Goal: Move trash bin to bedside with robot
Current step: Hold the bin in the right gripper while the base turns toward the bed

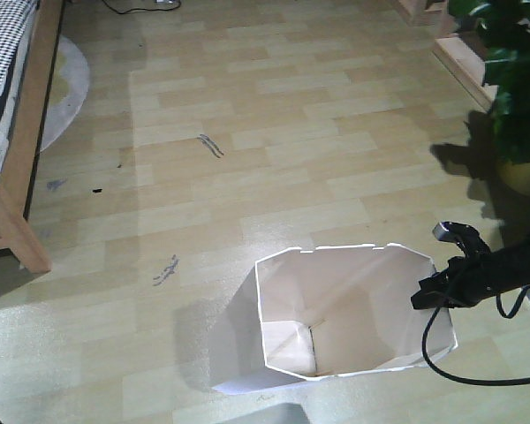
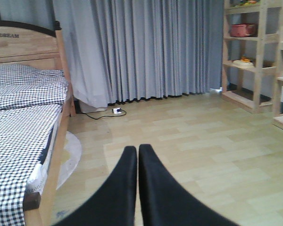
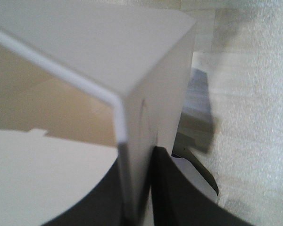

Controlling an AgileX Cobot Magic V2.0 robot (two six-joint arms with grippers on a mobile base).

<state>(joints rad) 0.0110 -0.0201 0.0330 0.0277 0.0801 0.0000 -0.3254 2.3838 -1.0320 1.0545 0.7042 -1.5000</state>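
Observation:
The white trash bin [image 1: 287, 305] is held tilted above the wood floor at the lower middle of the front view, cream inside and with nothing in it. My right gripper [image 1: 427, 295] reaches in from the right on its black arm and is shut on the bin's right rim. In the right wrist view the thin bin wall [image 3: 108, 61] is pinched between the two black fingers of that gripper [image 3: 139, 188]. The bed [image 1: 22, 150], with wooden frame and checked bedding, is at the far left, well apart from the bin. My left gripper [image 2: 137, 150] is shut on nothing, pointing over the floor beside the bed [image 2: 23, 127].
A round pale rug [image 1: 66, 84] lies by the bed. A potted plant [image 1: 517, 88] stands at the right, and wooden shelves [image 2: 254, 56] against the curtain wall. A cable with a plug [image 2: 114, 111] lies by the curtains. Black cable [image 1: 442, 353] hangs beside the bin.

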